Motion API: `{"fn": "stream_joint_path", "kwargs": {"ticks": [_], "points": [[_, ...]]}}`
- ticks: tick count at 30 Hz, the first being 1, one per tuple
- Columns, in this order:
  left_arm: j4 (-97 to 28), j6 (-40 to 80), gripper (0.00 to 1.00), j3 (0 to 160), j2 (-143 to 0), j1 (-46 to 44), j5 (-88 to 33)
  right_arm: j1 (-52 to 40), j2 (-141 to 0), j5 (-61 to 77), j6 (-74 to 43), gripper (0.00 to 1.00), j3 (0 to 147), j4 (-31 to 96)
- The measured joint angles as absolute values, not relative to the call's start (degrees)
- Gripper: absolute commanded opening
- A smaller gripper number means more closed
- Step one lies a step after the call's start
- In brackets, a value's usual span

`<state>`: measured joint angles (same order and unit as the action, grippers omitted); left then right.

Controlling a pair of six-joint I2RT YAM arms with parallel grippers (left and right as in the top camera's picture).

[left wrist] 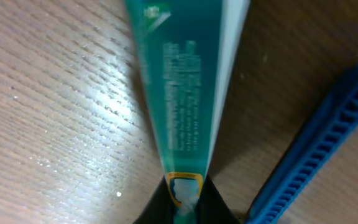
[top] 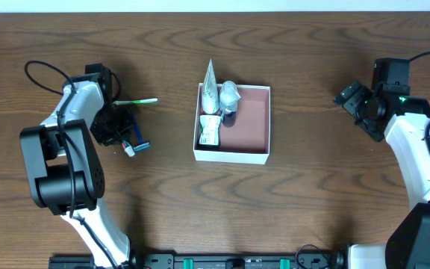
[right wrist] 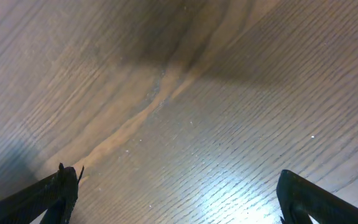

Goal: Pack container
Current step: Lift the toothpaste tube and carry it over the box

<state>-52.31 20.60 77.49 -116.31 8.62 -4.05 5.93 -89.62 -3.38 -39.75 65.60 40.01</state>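
One green tube [left wrist: 179, 99] fills the left wrist view, clamped at its end by the left gripper [left wrist: 183, 194]. One blue ribbed piece [left wrist: 316, 149] lies just beside it. One container [top: 234, 157] sits mid-table [top: 312, 209], well apart to that gripper's right, with at least three toiletries [top: 210, 131] in its left half. The right gripper [right wrist: 179, 199] is spread wide, holding nothing, also well apart.

brown wood-grain table [top: 312, 202], bright glare patches on its surface.
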Motion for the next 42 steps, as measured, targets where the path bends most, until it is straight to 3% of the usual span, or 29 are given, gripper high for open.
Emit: {"fn": "stream_joint_path", "kwargs": {"ticks": [10, 17, 22, 29, 36, 42], "points": [[-56.1, 18.4, 0.06, 77.6, -113.0, 8.6, -4.2, 5.9, -89.6, -3.4, -39.7, 0.99, 65.6, 40.0], [-56.0, 14.9, 0.06, 78.0, -94.7, 4.5, -4.7, 5.9, -89.6, -3.4, -39.7, 0.99, 65.6, 40.0], [-53.5, 13.5, 0.06, 78.8, -81.6, -6.1, -3.8, 5.9, -89.6, -3.4, -39.7, 0.99, 65.6, 40.0], [-50.7, 16.2, 0.06, 79.2, -72.1, -29.4, 5.7, 5.9, -89.6, -3.4, -39.7, 0.99, 65.6, 40.0], [-45.5, 23.3, 0.06, 79.2, -76.0, -47.0, 20.2, 5.9, -89.6, -3.4, -39.7, 0.99, 65.6, 40.0], [-40.0, 27.5, 0.06, 79.2, -86.5, -51.7, 26.6, 5.9, -89.6, -3.4, -39.7, 0.99, 65.6, 40.0]]}}
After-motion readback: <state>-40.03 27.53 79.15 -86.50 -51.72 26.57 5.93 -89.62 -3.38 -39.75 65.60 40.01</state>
